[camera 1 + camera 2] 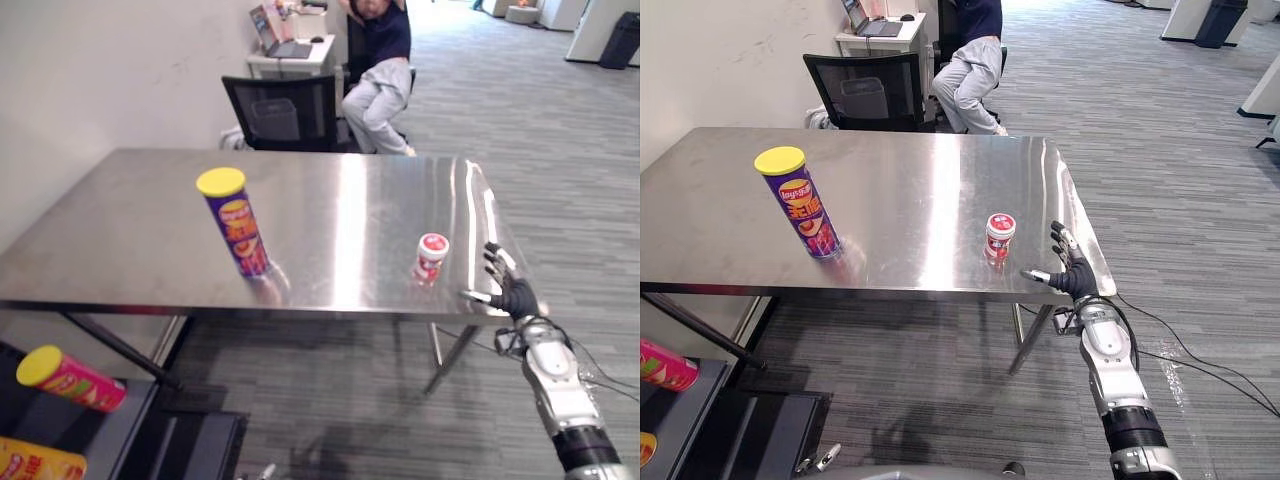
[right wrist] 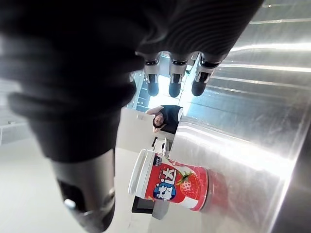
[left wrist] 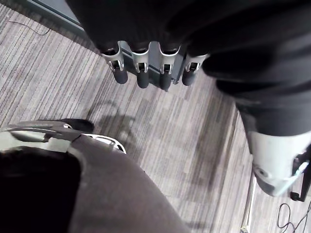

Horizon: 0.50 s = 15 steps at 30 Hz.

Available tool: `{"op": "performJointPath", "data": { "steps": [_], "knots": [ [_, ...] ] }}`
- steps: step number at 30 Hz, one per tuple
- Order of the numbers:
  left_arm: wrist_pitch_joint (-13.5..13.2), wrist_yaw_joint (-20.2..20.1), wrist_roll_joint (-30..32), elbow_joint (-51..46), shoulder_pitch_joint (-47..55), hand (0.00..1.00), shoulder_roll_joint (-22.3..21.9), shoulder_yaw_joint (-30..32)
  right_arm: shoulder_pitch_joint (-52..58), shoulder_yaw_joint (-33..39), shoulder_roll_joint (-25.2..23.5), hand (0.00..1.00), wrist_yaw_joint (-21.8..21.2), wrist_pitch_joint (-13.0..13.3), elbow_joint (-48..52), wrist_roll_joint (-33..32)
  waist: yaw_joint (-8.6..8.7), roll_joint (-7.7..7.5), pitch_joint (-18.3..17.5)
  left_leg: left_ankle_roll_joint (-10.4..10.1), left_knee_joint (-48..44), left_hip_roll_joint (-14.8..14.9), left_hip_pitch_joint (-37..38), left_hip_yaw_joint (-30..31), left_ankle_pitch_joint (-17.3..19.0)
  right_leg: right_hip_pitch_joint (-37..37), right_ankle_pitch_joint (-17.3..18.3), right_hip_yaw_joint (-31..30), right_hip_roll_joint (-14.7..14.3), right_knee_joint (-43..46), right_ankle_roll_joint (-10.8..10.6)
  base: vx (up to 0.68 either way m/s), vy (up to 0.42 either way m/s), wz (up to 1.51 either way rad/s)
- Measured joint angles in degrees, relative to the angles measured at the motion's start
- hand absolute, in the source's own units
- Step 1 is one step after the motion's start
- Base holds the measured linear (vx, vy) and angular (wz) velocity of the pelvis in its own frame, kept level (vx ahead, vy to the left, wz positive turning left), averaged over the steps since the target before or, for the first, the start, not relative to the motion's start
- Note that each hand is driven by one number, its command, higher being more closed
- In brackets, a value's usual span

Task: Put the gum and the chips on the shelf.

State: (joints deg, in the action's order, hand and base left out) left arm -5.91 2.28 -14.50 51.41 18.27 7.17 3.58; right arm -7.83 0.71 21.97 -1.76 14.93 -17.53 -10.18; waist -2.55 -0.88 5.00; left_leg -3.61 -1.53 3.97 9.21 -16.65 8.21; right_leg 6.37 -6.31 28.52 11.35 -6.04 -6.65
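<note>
A purple chips can [image 1: 235, 222] with a yellow lid stands upright on the steel table [image 1: 380, 190], left of centre. The small red-and-white gum tub [image 1: 431, 256] stands near the table's front right corner. My right hand [image 1: 514, 294] hovers at that corner, a short way right of the tub, open, with its fingers straight and its thumb pointing toward the tub without touching it. The right wrist view has the gum tub [image 2: 170, 182] just past my fingers [image 2: 175, 82]. My left hand [image 3: 142, 73] hangs open above the carpet.
A dark low shelf [image 1: 120, 425] at the lower left holds a pink chips can [image 1: 70, 380] lying on its side and a yellow one [image 1: 35, 462]. A black chair [image 1: 280, 112] stands behind the table, with a seated person [image 1: 380, 80] and a desk beyond.
</note>
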Motion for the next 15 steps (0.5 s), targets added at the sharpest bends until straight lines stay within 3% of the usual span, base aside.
{"op": "performJointPath", "data": {
  "steps": [7,15],
  "knots": [
    [0.32,0.16,0.01,-0.45,0.02,0.0,-0.17,-0.01,-3.53,-0.05,-1.78,0.0,2.5,-0.63,-3.67,-0.1,-0.09,0.12,1.01,0.41,0.6,-0.49,0.06,1.28,-0.62,0.9,0.01,1.1,0.4,0.0,0.0,-0.02,0.015,0.09],
    [0.44,0.25,0.05,-1.62,0.1,0.0,-0.19,-0.01,-7.66,-1.31,-2.87,0.0,4.06,-2.36,-6.38,-1.21,-1.74,-0.07,1.82,0.46,1.44,-0.74,0.23,2.0,-1.34,0.93,0.0,1.8,0.46,0.01,0.0,0.0,0.008,0.04]
  ]
}}
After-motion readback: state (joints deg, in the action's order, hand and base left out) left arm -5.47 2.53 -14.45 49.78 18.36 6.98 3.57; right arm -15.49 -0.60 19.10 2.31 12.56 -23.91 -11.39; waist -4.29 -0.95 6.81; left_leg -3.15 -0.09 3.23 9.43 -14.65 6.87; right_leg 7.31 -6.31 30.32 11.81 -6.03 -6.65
